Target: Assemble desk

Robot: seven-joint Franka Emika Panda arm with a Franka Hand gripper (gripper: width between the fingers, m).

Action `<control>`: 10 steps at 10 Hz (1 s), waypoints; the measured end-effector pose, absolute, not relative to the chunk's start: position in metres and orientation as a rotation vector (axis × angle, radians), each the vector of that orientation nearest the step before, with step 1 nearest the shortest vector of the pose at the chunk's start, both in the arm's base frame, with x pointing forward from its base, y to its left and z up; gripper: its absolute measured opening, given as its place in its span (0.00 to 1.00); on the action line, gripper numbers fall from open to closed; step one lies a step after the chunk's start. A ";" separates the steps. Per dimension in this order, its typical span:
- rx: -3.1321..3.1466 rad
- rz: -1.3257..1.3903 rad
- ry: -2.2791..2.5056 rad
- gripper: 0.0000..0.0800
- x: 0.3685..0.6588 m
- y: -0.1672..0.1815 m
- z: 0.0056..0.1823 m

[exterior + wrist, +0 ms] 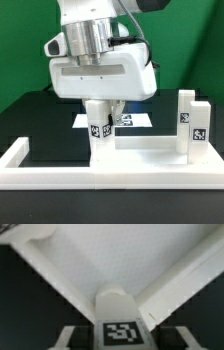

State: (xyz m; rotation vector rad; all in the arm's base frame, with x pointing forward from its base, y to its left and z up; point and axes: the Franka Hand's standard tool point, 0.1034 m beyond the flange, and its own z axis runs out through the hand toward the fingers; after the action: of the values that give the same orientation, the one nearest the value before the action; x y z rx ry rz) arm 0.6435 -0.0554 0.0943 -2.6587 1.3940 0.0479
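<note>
The white tabletop panel (150, 150) lies flat behind the front barrier wall. In the wrist view one corner of it (120, 263) points toward me, with its raised rim showing. A white leg (98, 130) with a tag stands upright on that corner; it also shows in the wrist view (121, 317). A second tagged leg (193, 123) stands upright at the panel's corner on the exterior view's right. My gripper (102, 112) is straight above the first leg. Its fingers (72, 338) stand on either side of the leg with their dark pads pressed against it, so it is closed on the leg.
The low white barrier wall (90, 178) runs along the front and turns back at the exterior view's left. The marker board (135, 120) lies flat behind the gripper on the black table. A green backdrop stands behind.
</note>
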 end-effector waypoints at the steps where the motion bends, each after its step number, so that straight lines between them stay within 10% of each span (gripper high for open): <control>1: -2.503 0.072 1.668 0.37 0.648 -0.055 0.095; 6: -2.144 0.085 2.070 0.41 0.652 -0.056 0.094; 8: -2.381 0.024 1.770 0.77 0.653 -0.057 0.100; 10: -2.659 0.021 1.294 0.81 0.650 -0.053 0.115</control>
State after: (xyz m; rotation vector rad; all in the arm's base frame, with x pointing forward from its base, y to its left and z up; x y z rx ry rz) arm 0.6502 -0.0532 0.1153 -2.6592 1.2942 0.0214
